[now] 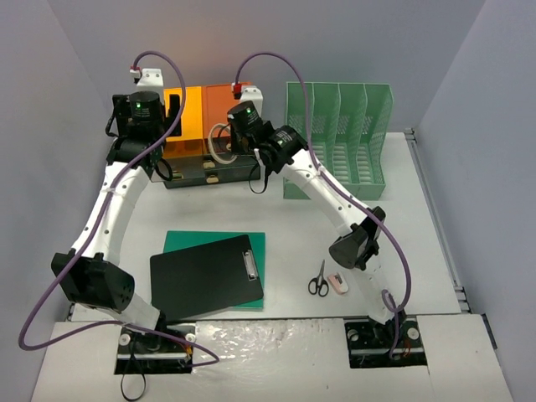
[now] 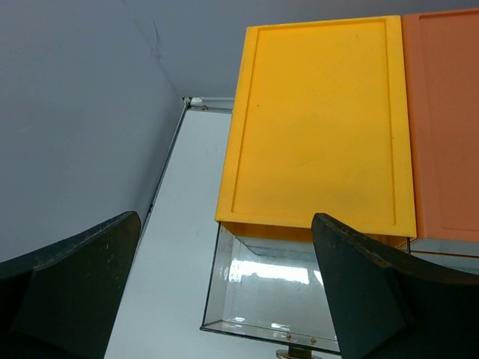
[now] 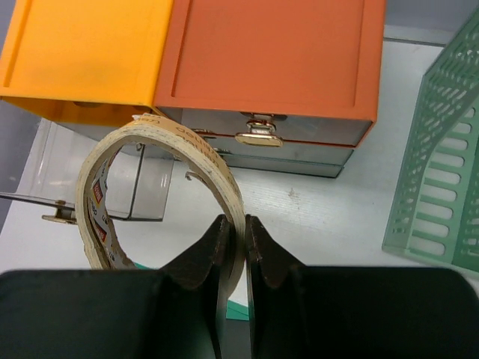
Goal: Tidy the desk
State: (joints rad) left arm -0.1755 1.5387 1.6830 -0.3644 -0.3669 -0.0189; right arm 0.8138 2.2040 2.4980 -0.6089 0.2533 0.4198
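My right pincer [image 3: 232, 224] pinches the wall of a beige paper tape ring [image 3: 196, 148]; I judge it light, stiff, slightly crushable, so this rim grip suits. My left pincer [image 2: 226, 221] stands spread. The white flat desk [image 3: 314, 209] lies beneath both.

Robot lab cell dressed as an office: bare grey-lilac walls [image 1: 352, 42] box in a white desk [image 1: 402, 243] holding a green file rack [image 1: 339, 138], clipboard [image 1: 205, 276] and scissors [image 1: 319, 280].

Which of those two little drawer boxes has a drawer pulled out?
The yellow-topped drawer unit: its clear drawer sticks out in front, while the orange-topped drawer unit beside it is closed.
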